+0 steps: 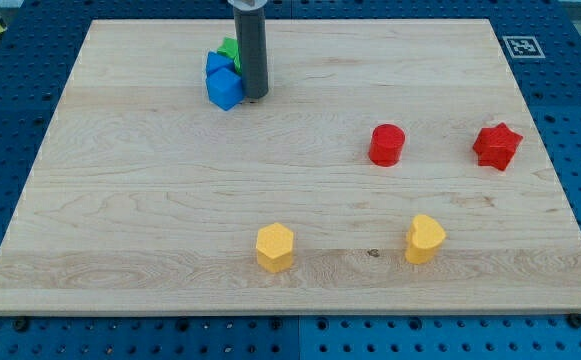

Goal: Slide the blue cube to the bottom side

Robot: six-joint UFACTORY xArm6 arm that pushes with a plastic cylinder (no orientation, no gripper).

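Observation:
A blue cube (225, 88) lies near the view's top left of centre on the wooden board (150, 200). A second blue block (216, 64) sits just above it, touching it. A green block (230, 47) shows behind them, partly hidden by the rod. My tip (256, 96) stands right beside the blue cube, touching its right side.
A red cylinder (386, 144) and a red star-shaped block (497, 146) lie at the view's right. A yellow hexagonal block (275, 247) and a yellow heart-shaped block (424, 239) lie near the view's bottom. A marker tag (521, 46) sits off the board's top right corner.

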